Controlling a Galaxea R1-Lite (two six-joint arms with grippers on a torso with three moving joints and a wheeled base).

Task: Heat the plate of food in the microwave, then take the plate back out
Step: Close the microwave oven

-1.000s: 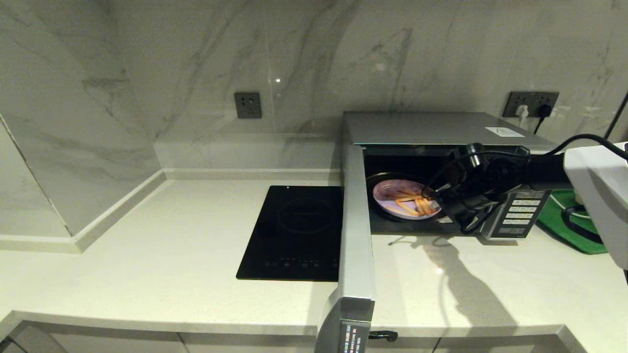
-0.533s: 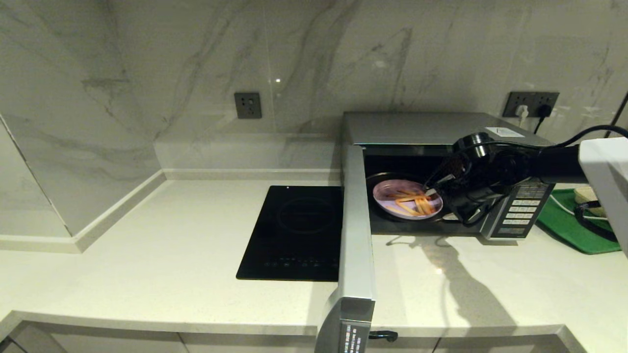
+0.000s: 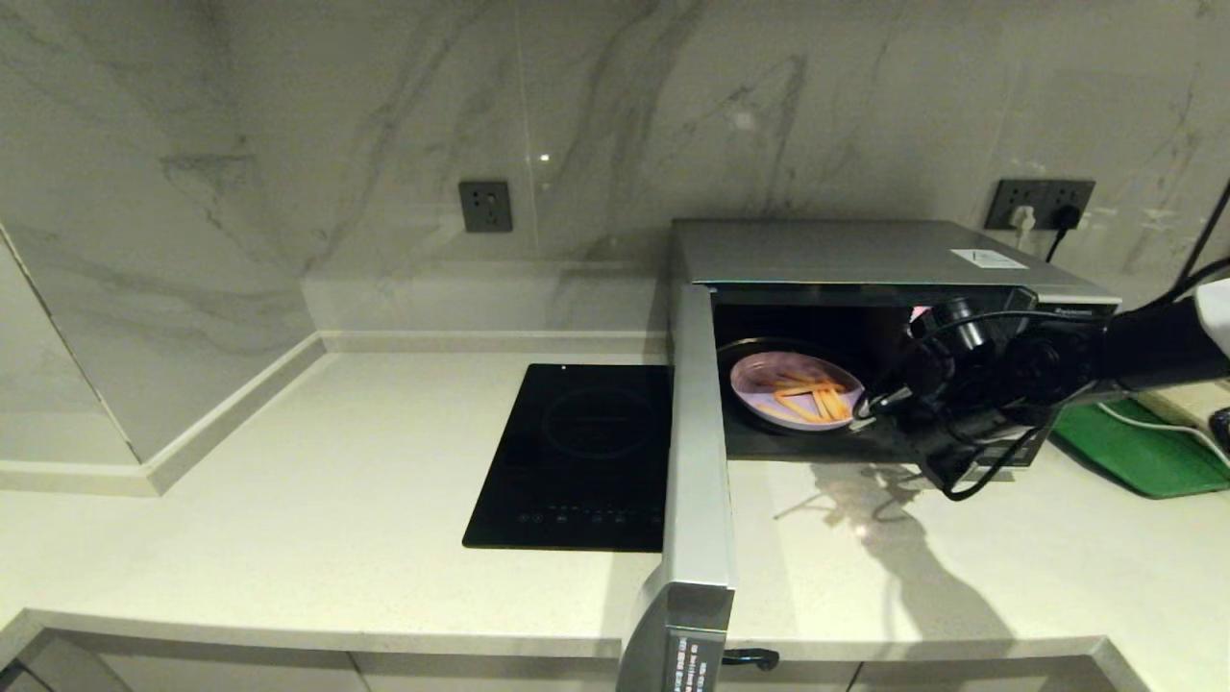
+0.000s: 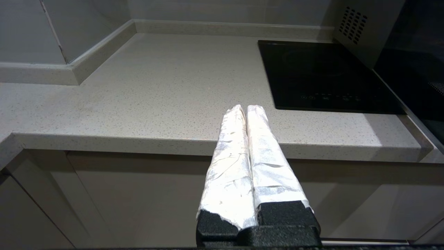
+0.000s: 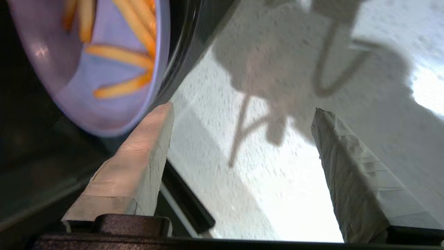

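The silver microwave [image 3: 846, 250] stands open, its door [image 3: 697, 461] swung out toward me. Inside on the turntable sits the lilac plate of food [image 3: 793, 389], orange sticks across it. My right gripper [image 3: 870, 413] hovers at the oven's mouth, just off the plate's front right rim, open with nothing between its fingers. The right wrist view has the plate [image 5: 104, 69] beside one fingertip [image 5: 163, 114], with the gripper [image 5: 242, 109] over bare counter. My left gripper [image 4: 242, 107] is shut and empty, parked low before the counter's front edge, outside the head view.
A black induction cooktop [image 3: 577, 452] lies left of the open door. A green tray [image 3: 1124, 452] sits right of the microwave, behind my right arm. The arm and its cables hide most of the keypad. Pale counter [image 3: 288, 500] spreads to the left and front.
My right gripper has drawn back from the plate's rim, out and down toward the oven's front right. The plate stays on the turntable. The arm has swung rightward.
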